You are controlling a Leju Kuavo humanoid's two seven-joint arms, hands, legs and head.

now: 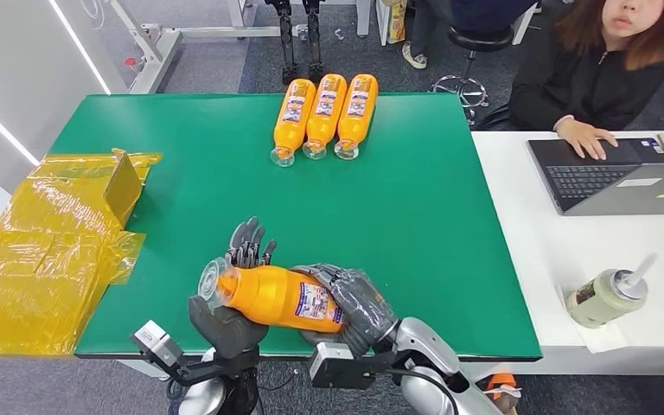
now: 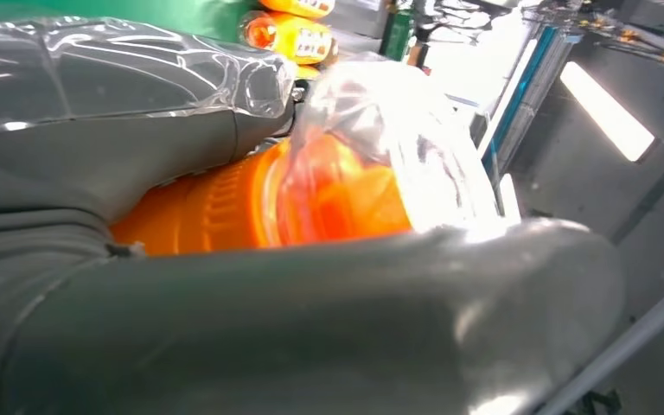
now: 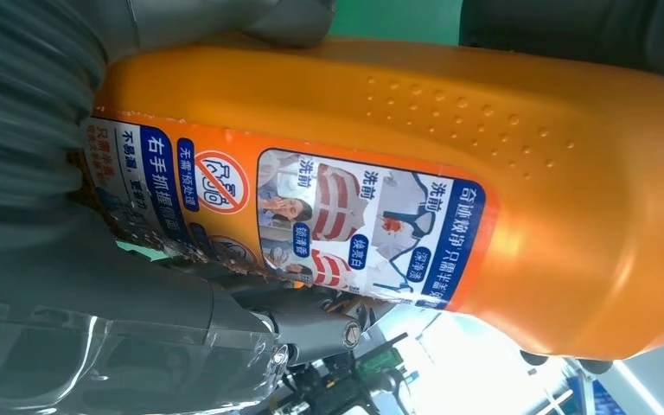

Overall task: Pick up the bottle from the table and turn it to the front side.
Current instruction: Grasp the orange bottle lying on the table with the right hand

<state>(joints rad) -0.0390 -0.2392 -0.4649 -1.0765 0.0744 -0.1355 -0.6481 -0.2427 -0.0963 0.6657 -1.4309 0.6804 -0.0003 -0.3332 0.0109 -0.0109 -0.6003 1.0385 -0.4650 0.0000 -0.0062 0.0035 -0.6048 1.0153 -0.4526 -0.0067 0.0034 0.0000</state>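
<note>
An orange bottle with a clear cap and a blue-and-white label lies sideways above the near edge of the green table, cap to the left. My left hand cradles its cap end, fingers behind it. My right hand grips its base end. Up close, the left wrist view has the clear cap and orange neck between my grey fingers. The right wrist view has the bottle's labelled side.
Three more orange bottles lie side by side at the table's far edge. Yellow plastic wrapping covers the left end. A person sits at a laptop on the white desk at right, with a cup nearby.
</note>
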